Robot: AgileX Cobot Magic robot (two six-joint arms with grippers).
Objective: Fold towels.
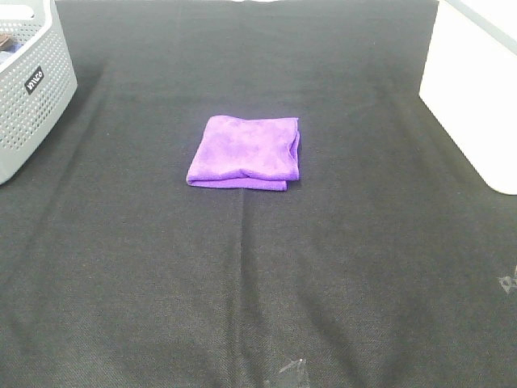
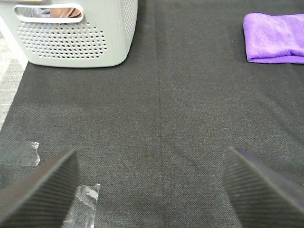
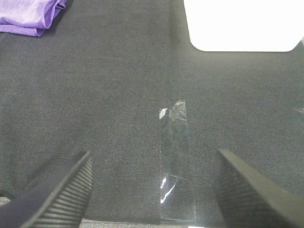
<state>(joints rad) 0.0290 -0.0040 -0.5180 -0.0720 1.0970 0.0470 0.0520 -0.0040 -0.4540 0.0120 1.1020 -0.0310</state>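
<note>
A bright purple fuzzy towel (image 1: pixel 245 152) lies folded into a small thick rectangle at the middle of the black cloth-covered table. It shows as well in the left wrist view (image 2: pixel 275 37) and at a corner of the right wrist view (image 3: pixel 29 16). No white tag shows. Neither arm appears in the exterior high view. My left gripper (image 2: pixel 152 190) is open and empty, high over bare cloth, well away from the towel. My right gripper (image 3: pixel 152 187) is open and empty over a strip of clear tape, also far from the towel.
A grey perforated basket (image 1: pixel 28 93) with cloth inside stands at the far left, also in the left wrist view (image 2: pixel 76 33). A white box (image 1: pixel 477 89) stands at the far right, seen too in the right wrist view (image 3: pixel 237 23). Clear tape strips (image 3: pixel 175 161) lie near the front edge.
</note>
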